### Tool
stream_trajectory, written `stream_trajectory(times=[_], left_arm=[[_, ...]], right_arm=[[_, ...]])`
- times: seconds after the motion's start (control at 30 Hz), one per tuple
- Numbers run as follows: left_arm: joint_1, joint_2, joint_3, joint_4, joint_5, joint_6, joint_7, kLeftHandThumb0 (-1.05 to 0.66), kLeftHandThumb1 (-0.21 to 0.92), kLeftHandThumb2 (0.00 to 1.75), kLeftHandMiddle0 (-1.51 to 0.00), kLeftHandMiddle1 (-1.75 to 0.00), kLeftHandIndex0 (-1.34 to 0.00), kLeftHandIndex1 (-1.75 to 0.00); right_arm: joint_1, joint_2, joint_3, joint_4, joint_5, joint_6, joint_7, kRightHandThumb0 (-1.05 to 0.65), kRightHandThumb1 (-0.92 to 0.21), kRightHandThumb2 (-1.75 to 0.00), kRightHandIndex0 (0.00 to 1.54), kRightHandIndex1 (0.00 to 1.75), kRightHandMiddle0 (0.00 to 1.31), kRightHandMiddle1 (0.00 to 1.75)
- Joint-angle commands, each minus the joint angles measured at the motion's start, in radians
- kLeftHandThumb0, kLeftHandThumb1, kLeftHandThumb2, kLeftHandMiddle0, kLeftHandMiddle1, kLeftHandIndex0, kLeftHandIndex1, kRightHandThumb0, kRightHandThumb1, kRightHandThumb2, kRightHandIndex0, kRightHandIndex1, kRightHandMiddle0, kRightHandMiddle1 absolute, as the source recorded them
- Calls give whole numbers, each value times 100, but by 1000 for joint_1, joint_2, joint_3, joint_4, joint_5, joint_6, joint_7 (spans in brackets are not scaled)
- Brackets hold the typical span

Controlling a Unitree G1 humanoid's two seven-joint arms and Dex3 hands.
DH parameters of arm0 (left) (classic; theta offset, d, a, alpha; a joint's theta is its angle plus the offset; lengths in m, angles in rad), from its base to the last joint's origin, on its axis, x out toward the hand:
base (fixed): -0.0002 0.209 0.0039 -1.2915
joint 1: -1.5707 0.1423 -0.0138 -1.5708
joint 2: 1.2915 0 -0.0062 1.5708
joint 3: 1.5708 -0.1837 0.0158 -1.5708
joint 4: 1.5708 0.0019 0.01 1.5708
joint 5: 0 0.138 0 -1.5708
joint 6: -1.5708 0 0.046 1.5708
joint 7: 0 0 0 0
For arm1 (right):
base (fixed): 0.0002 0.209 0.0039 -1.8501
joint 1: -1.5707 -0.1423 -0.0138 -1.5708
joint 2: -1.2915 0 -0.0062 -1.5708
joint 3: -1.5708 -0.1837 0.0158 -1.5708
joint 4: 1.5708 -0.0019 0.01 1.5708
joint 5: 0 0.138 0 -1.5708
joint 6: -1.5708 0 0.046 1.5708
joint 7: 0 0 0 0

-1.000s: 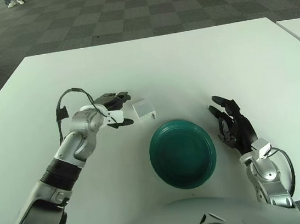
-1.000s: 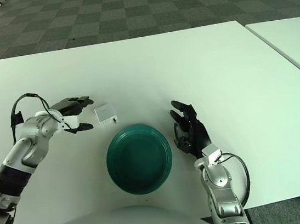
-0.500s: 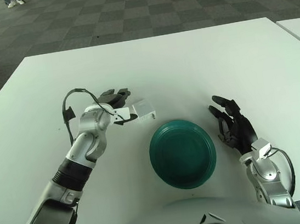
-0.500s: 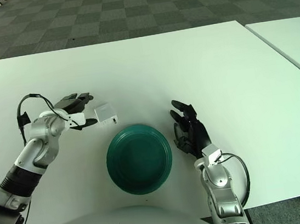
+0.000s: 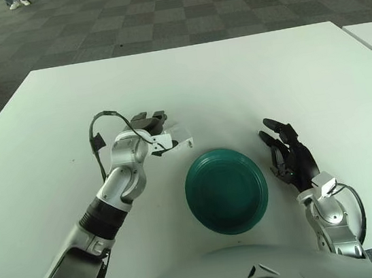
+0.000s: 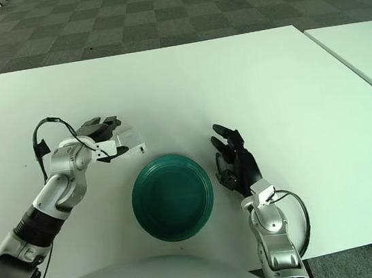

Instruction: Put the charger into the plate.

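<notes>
One white charger [image 5: 180,138] lies on the tabletop [image 5: 233,78] just beyond the green plate [image 5: 226,190]; the left robot hand [image 5: 156,132] reaches for it with open fingers. The right robot hand [image 5: 290,158] rests open beside the plate.

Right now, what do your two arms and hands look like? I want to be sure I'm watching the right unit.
The left arm is silver metal with black joint bands, and a thin black cable loops above its wrist. The left hand has black fingers with a white part. The right hand is all black, three-fingered, on a silver wrist with a small white block and a black cable loop. No sleeves.
</notes>
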Motion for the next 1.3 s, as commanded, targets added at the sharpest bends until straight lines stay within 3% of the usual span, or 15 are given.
stream_trajectory(times=[0.0,0.83,1.27], left_arm=[[-18,-7,-8,-18,21,20,-21,-105,92,72,0,0,0,-78],[2,-32,-27,-48,23,40,-59,-105,92,75,-2,-1,0,-81],[31,-37,-75,4,54,36,-7,-105,92,74,-5,-1,0,-94]], right_arm=[[51,8,16,71,-16,66,-2,-80,-92,-79,36,5,0,69],[67,15,32,59,-24,61,-14,-80,-92,-80,35,4,0,68],[85,16,39,45,-26,69,-27,-79,-92,-81,34,3,0,69]])
